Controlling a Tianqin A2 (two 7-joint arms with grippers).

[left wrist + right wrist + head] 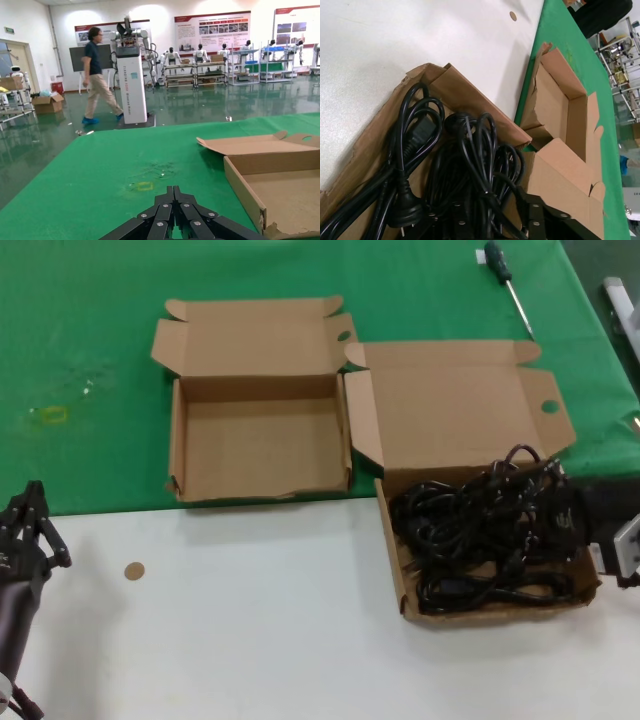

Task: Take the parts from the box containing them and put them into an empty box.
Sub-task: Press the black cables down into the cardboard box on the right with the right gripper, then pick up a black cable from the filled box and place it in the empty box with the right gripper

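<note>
Head view: the full box (490,540) sits on the white table (250,640), directly beside the right gripper (570,525). It holds a tangled pile of black cables (480,535), plugs included. Its broad lid (450,405) stands open, lying back onto the green cloth (80,340), with a round hole in one corner flap.

The right gripper is at the box's outer side wall, reaching in over the cables; only its dark body and a light-coloured link show at the frame edge. In the right wrist view the black gripper (485,220) is down among the cables (460,165), with loops lying across it. Its fingers are still apart and closing, not yet clamped on a cable.

The empty box (260,440) lies on the far side of the full box from the right gripper, well apart from that gripper, just beside the full box's lid. Its tray is bare, its front wall is dented and wavy, and its lid is folded back.

The left gripper (35,520) is held raised over the white table, well apart from both boxes. The left wrist view shows its fingers (165,210) pressed together, holding nothing, with the empty box (270,180) ahead of it.

A small brown disc (134,570) lies on the table near the left gripper. A screwdriver (508,285) rests on the cloth beyond the full box's lid.
</note>
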